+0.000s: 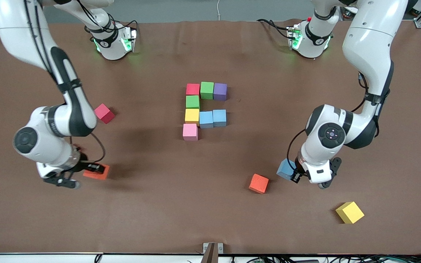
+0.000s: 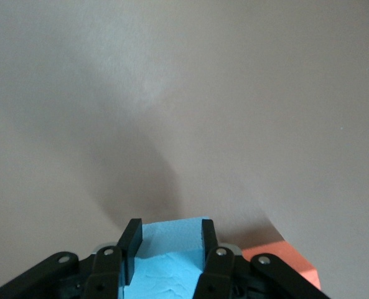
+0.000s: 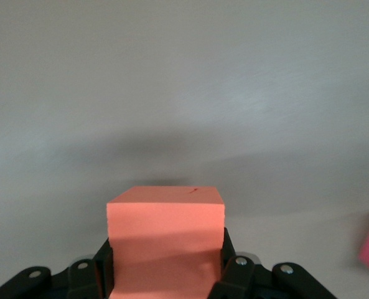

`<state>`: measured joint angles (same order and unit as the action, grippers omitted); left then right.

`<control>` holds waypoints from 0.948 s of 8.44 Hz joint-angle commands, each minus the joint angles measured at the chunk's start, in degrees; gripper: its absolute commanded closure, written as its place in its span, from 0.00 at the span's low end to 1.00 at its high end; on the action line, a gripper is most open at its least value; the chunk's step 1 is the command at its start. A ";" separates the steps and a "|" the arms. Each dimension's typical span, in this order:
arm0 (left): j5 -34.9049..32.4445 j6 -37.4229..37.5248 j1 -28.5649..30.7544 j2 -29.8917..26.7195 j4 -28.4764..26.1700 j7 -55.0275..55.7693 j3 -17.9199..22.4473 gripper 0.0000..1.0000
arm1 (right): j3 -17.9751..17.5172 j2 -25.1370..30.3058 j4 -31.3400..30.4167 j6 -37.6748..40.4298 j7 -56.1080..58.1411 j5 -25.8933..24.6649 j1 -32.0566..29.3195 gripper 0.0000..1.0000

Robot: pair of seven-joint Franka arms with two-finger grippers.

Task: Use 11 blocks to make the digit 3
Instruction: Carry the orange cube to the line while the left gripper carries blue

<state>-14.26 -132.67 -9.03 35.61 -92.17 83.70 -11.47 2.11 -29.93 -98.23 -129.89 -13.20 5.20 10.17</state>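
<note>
Brown matte cover [image 1: 210, 219] spread over the whole table, with faint creases along the upper edge of the front view. Around it, a grey floor strip at the top of the frame and a white rail with dark cables along the bottom edge. Two white arm bases [image 1: 113, 40] at the top, glowing green.

In the centre of the frame, eight foam cubes packed edge to edge, all with matte, slightly grainy faces and soft corners. Top row: red block [image 1: 193, 89], green block [image 1: 207, 90], purple block [image 1: 220, 91]. Under the red one, a second green block [image 1: 192, 102], then a yellow block [image 1: 192, 116] with two light blue blocks [image 1: 212, 118] beside it toward the left arm's end. Lowest in the group, a pink block [image 1: 190, 132].

Loose cubes, well apart:
- crimson block [image 1: 104, 113], turned at an angle, at mid-height toward the right arm's end
- orange block [image 1: 258, 183], low in the frame
- second yellow block [image 1: 349, 212], turned at an angle, lowest of all, toward the left arm's end

Left gripper [image 1: 294, 175] [image 2: 170, 233] low in the frame, just beside the loose orange cube, with black fingers [image 2: 132, 237] pressed onto a held light blue block [image 1: 285, 169] [image 2: 165, 261]. Foam surface a little wrinkled between the pads.

Right gripper [image 1: 93, 168] [image 3: 165, 261] low in the frame at the right arm's end, pinching a held orange block [image 1: 97, 171] [image 3: 165, 218] on two flanks. Top face flat, with one tiny dark mark near an edge.
</note>
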 commanded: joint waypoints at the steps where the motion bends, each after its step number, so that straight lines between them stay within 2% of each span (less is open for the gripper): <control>1: 0.54 3.01 -2.13 -1.77 -0.65 6.61 0.13 0.63 | 0.70 1.81 -3.27 0.60 -0.68 -0.02 7.81 0.89; 5: 0.54 3.82 -5.30 -2.30 -0.56 17.09 -0.82 0.63 | 0.70 1.45 -3.46 -0.45 -10.87 -0.02 19.51 0.89; 8: 0.54 3.82 -5.91 -2.21 0.06 21.14 -2.67 0.63 | 0.70 1.10 -2.93 -5.00 -14.04 0.07 22.87 0.89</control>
<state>-14.23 -130.02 -14.66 34.56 -92.06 103.49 -13.72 2.15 -29.77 -100.22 -133.37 -25.59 5.24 32.15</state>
